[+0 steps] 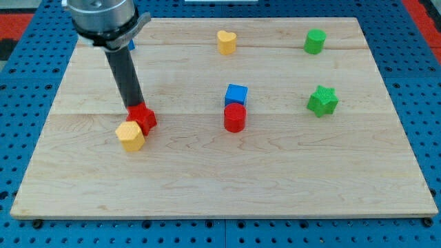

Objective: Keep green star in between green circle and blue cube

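The green star point(322, 100) lies at the view's right on the wooden board point(220, 179). The green circle point(315, 41) stands above it near the top right. The blue cube point(236, 94) sits at the board's middle, left of the star, with a red cylinder point(234, 118) touching its lower side. My tip point(135, 107) is far to the left, touching the top of a red block point(143, 118), well away from the green star.
A yellow hexagon-like block point(130, 135) touches the red block at its lower left. A yellow heart point(226, 42) lies near the top middle. A small blue piece point(131, 45) shows behind the arm at top left.
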